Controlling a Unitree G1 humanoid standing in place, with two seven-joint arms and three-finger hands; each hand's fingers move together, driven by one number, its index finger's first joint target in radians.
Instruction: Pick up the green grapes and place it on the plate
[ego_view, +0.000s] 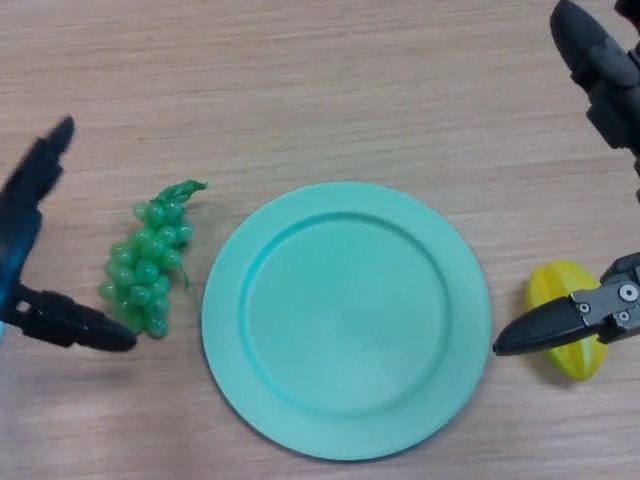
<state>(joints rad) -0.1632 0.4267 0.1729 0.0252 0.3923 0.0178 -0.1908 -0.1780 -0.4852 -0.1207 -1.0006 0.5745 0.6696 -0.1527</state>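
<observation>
A bunch of green grapes (148, 262) lies on the wooden table, just left of a round teal plate (345, 320) with nothing on it. My left hand (30, 250) is open at the left edge, its fingers spread on either side of the grapes' left flank, with the lower finger's tip close to the bunch's bottom without touching. My right hand (600, 190) is open at the right edge, fingers spread wide, holding nothing.
A yellow star fruit (565, 318) lies on the table right of the plate, partly behind my right hand's lower finger.
</observation>
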